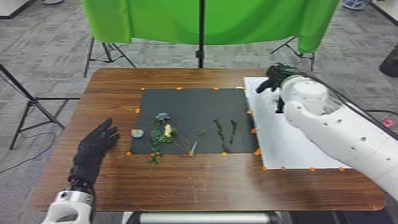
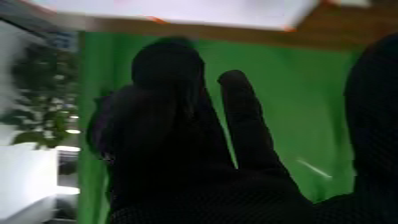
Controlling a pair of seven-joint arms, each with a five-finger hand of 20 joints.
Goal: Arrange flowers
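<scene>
On the dark mat (image 1: 206, 97) in the head view lie a blue-grey flower (image 1: 162, 117), a yellow flower (image 1: 168, 131) with leafy green stems (image 1: 155, 145), and a pale round flower (image 1: 137, 133) at the left edge. Two thin green sprigs (image 1: 220, 135) lie farther right. My right hand (image 1: 281, 80) is over the far end of the white sheet (image 1: 293, 145), away from the flowers. In the right wrist view, that right hand (image 2: 169, 115) is partly closed, several fingers curled. My left hand (image 1: 91, 150) is open left of the mat, fingers extended.
Orange markers (image 1: 254, 131) line the mat and sheet on the brown table (image 1: 191, 187). Behind the table stands a green cloth (image 1: 160, 25) on black stands. Blurred green leaves (image 2: 35, 90) appear beside the cloth in the right wrist view.
</scene>
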